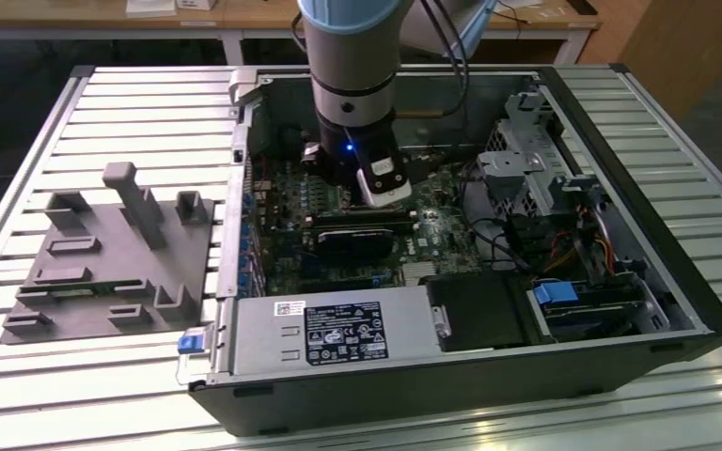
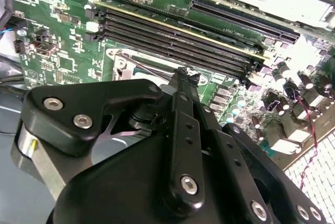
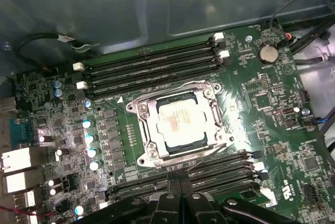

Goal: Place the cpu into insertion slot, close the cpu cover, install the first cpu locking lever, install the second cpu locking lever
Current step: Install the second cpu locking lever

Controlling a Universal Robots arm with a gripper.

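Observation:
In the first wrist view the cpu (image 3: 180, 123) lies flat in the insertion slot (image 3: 140, 108), its silvery top showing through the window of the cpu cover (image 3: 157, 141), which is folded down over it. A thin locking lever (image 3: 209, 152) runs slanted along one side of the socket. My gripper (image 3: 180, 185) hovers just beside that side, fingers pressed together with nothing visible between them. In the second wrist view the gripper (image 2: 180, 73) points down at the socket's silver frame (image 2: 131, 59). The exterior view shows the gripper (image 1: 383, 193) inside the open computer case.
Long black memory slots (image 3: 152, 69) flank the socket on both sides. In the exterior view a power supply (image 1: 323, 329) sits at the case's near edge and a drive cage (image 1: 530, 169) at the exterior view's right. A grey fixture block (image 1: 110, 254) lies outside, at that view's left.

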